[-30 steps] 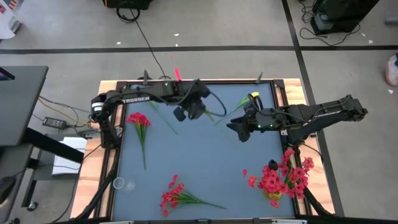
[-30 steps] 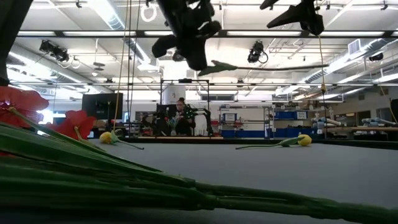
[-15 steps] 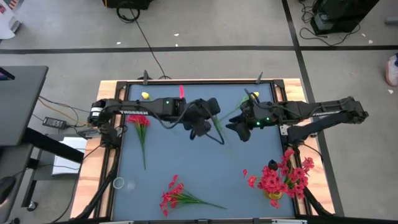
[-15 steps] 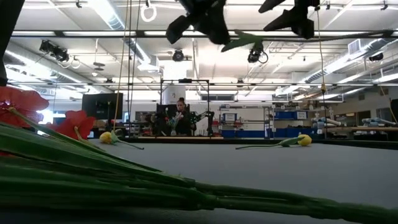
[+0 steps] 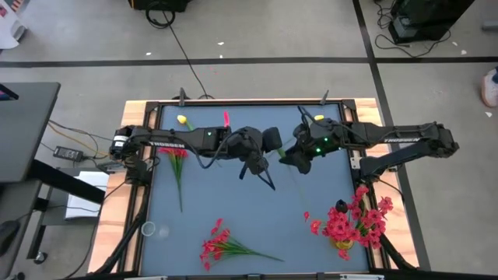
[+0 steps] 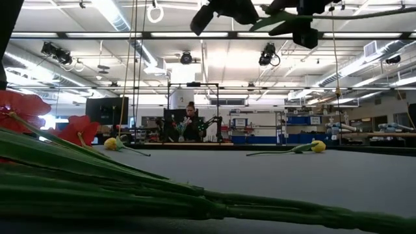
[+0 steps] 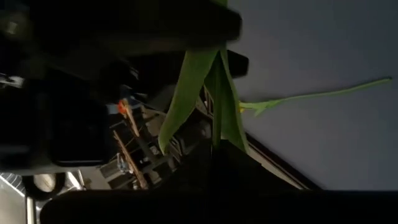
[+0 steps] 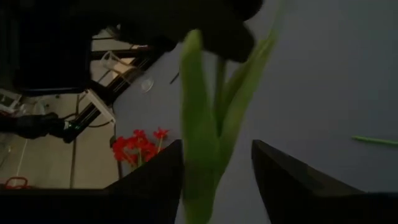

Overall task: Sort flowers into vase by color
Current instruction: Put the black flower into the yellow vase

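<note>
Your left arm reaches high over the desk (image 5: 233, 225) from its left edge toward the middle. Its left end effector (image 5: 261, 152) hangs above the surface with the fingers pressed together on a green stalk (image 5: 272, 159); in the left wrist view the leaves (image 7: 208, 87) of that stem droop from between them.

Facing it from the right, your right arm stretches in level from the desk's right side, and the right end effector (image 5: 292, 154) sits just beside the left one over the centre. Its fingers (image 8: 283, 177) are spread, one on each side of the same stem's leaves, and you cannot tell whether they touch it.

On the desk to the left, a yellow tulip (image 5: 182, 120) lies near the far edge and a red bunch (image 5: 173, 150) lies beside the left arm's base. Another red bunch (image 5: 214, 243) rests near the front edge. A second yellow tulip (image 6: 317, 147) lies at the far right.

At the front right corner a vase (image 5: 343, 247) stands, mostly hidden, holding a thick cluster of red blossoms (image 5: 354, 222) and one dark bud (image 5: 341, 207).
</note>
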You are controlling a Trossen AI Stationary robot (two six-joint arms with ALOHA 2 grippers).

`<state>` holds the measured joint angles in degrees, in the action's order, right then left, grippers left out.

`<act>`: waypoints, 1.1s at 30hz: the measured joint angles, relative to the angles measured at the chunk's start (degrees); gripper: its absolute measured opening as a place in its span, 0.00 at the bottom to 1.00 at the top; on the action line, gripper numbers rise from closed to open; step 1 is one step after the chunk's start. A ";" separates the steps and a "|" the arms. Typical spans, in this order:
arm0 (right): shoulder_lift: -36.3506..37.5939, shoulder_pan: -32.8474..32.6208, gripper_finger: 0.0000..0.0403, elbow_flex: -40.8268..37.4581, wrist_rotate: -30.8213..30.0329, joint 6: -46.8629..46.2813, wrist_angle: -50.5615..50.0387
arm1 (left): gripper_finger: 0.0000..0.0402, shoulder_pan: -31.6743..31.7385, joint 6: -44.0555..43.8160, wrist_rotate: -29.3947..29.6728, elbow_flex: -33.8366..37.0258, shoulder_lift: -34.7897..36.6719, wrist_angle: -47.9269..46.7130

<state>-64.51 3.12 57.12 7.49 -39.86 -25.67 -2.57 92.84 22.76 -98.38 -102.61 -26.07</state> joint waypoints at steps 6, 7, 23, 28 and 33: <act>-0.01 1.51 0.12 0.00 2.83 1.84 0.37 | 0.08 0.04 -0.24 0.04 0.01 -0.06 0.22; -0.02 1.68 0.07 0.00 3.06 2.51 0.28 | 0.09 0.15 -0.80 0.04 0.01 -0.07 0.58; 0.10 2.74 0.03 0.00 -10.62 4.19 -1.76 | 0.61 3.27 -45.31 -0.38 0.01 1.29 4.84; 1.33 2.76 0.03 -0.02 -18.22 4.14 -2.49 | 0.67 5.26 -64.78 -4.16 -0.10 4.41 2.92; 5.86 2.58 0.03 -0.02 -25.46 6.34 -4.35 | 0.67 8.69 -78.94 -12.67 -0.08 8.06 -0.37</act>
<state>-58.65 5.70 57.10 -17.97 -33.52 -30.02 6.12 13.90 10.09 -98.45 -94.55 -26.43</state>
